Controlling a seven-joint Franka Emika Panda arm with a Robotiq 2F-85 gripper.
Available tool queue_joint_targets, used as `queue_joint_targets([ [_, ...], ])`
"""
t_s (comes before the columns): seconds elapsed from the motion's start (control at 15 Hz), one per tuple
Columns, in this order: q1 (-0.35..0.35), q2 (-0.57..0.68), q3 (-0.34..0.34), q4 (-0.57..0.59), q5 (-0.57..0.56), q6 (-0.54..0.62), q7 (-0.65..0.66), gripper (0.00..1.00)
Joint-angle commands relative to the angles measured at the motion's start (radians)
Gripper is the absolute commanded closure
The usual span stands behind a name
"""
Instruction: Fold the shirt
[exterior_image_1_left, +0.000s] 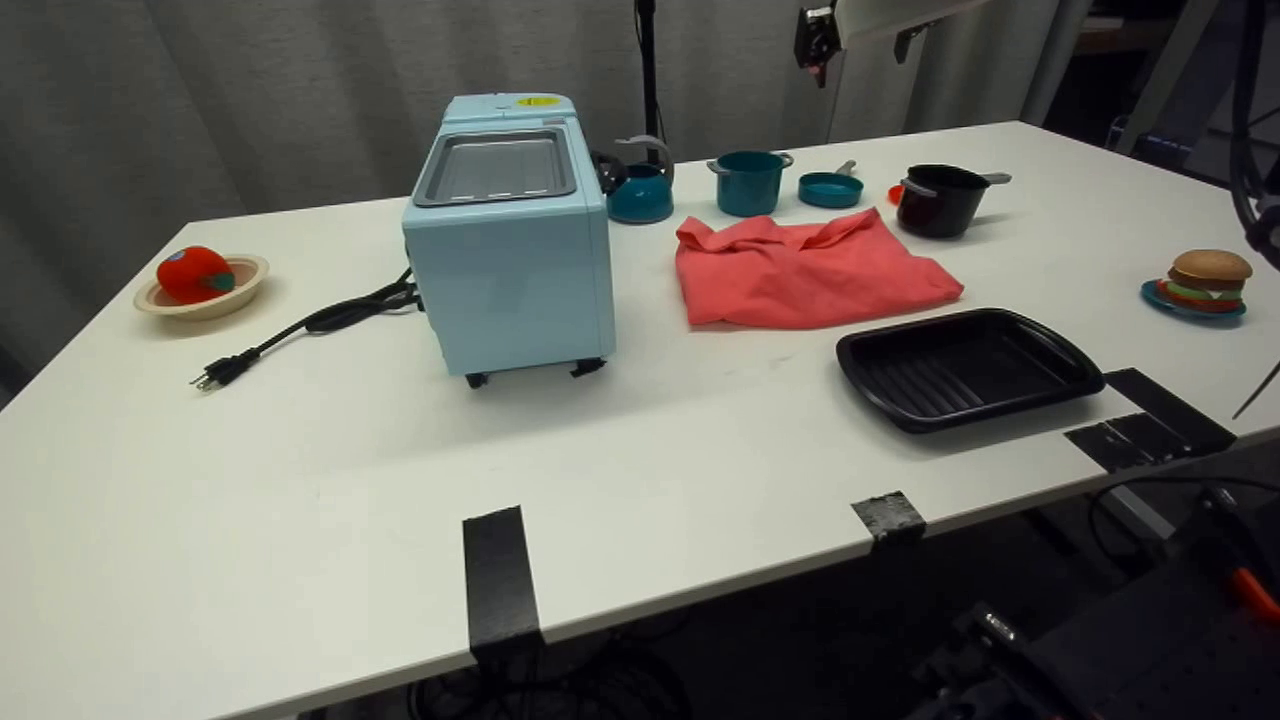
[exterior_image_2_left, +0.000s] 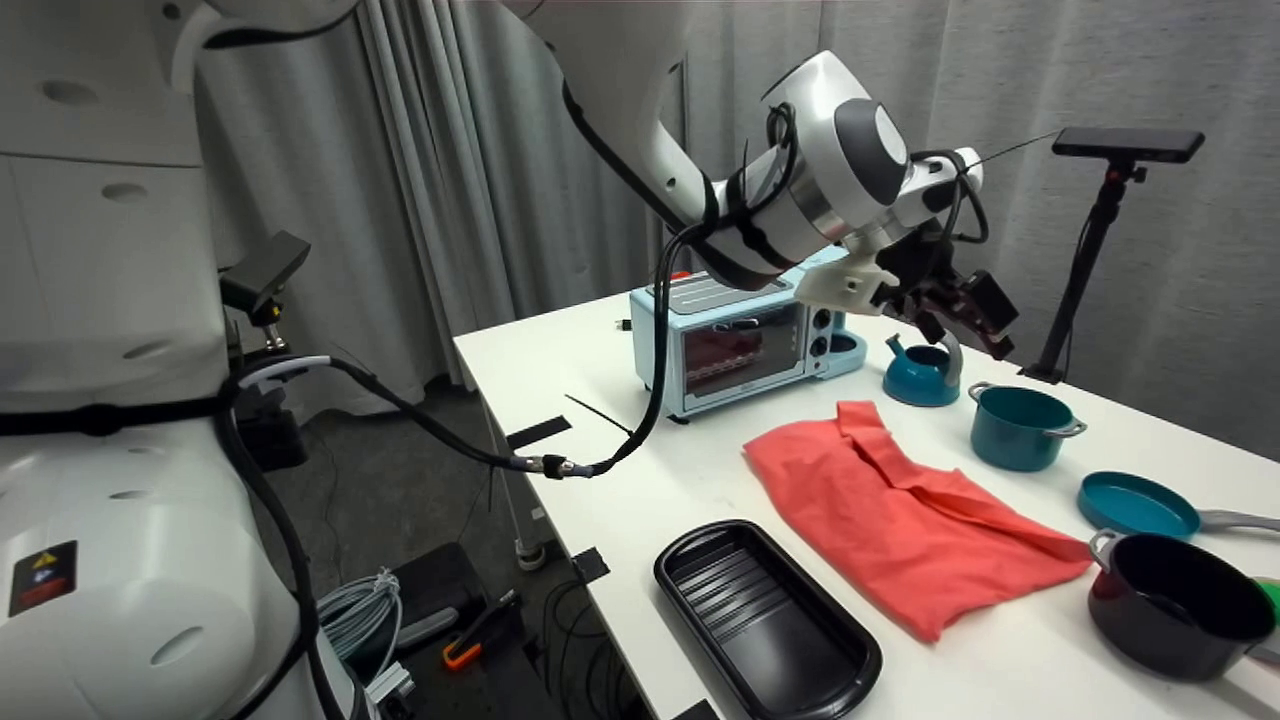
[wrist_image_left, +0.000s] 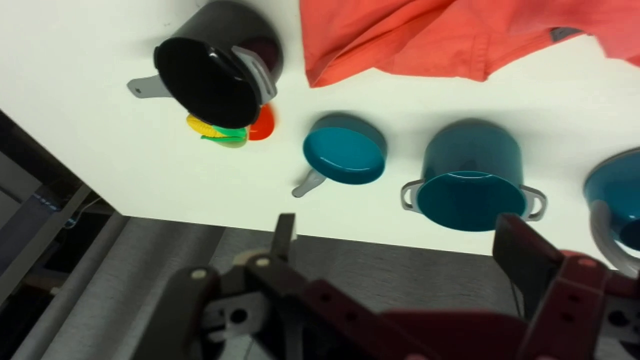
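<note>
The shirt (exterior_image_1_left: 810, 275) is showing coral red, the toaster oven (exterior_image_1_left: 510, 285) is wearing pale blue, the kettle (exterior_image_2_left: 916, 382) and frying pan (exterior_image_2_left: 1138, 503) are sharing teal (their handles (wrist_image_left: 309, 183) are showing grey), and the baking tray (exterior_image_1_left: 965, 370) is displaying black.

In an exterior view the white, jointed arm (exterior_image_2_left: 625, 90) slants down from the top edge to a bent wrist (exterior_image_2_left: 865, 150). Beyond it the gripper (wrist_image_left: 402, 240) hangs raised in the air, tilted, its two dark fingers (wrist_image_left: 525, 250) spread wide apart, as the wrist view shows.
</note>
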Motion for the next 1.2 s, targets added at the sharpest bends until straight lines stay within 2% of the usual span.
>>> queue_joint_targets([
  [0.0,-0.003,-0.009,0.005,-0.010,0.011,0.004,-0.015,0.00],
  [0.47,0.004,0.005,0.001,-0.001,-0.005,-0.009,0.000,0.00],
  [0.6,-0.005,0.004,0.022,-0.014,0.026,0.010,-0.042,0.00],
  [0.73,-0.032,0.016,0.077,-0.031,0.178,0.012,-0.174,0.00],
  [0.93,-0.021,0.058,0.110,-0.032,0.363,-0.002,-0.328,0.00],
  [1.13,0.014,0.117,0.106,-0.015,0.441,0.002,-0.383,0.00],
])
